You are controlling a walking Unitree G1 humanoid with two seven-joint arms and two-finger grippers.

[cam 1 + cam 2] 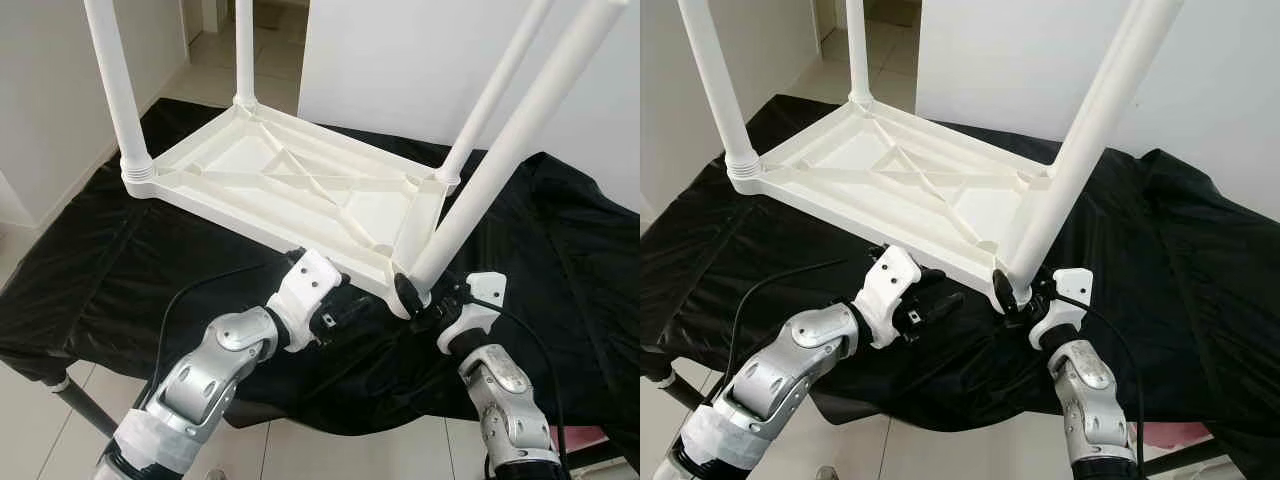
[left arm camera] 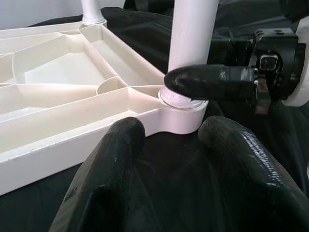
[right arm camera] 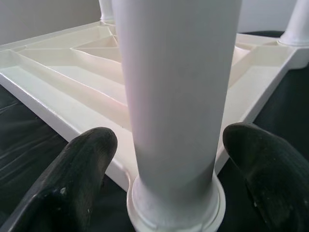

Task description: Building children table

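At the worktop's (image 1: 90,250) near edge, the right end effector (image 3: 164,159) is straddling, open-fingered, the inverted white plastic table's (image 1: 300,185) round white leg (image 1: 500,160), risking slipping; the left end effector (image 2: 169,159) is hovering open.

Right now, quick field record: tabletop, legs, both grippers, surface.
tabletop: white plastic tabletop, upside down, ribbed underside up
legs: four white legs standing in the corner sockets; near-right leg leans
right gripper: right gripper at the base of the near-right leg, one finger on each side, gaps showing, open
left gripper: left gripper open, just off the tabletop's near edge, pointing at that corner socket
surface: black cloth draped over a table
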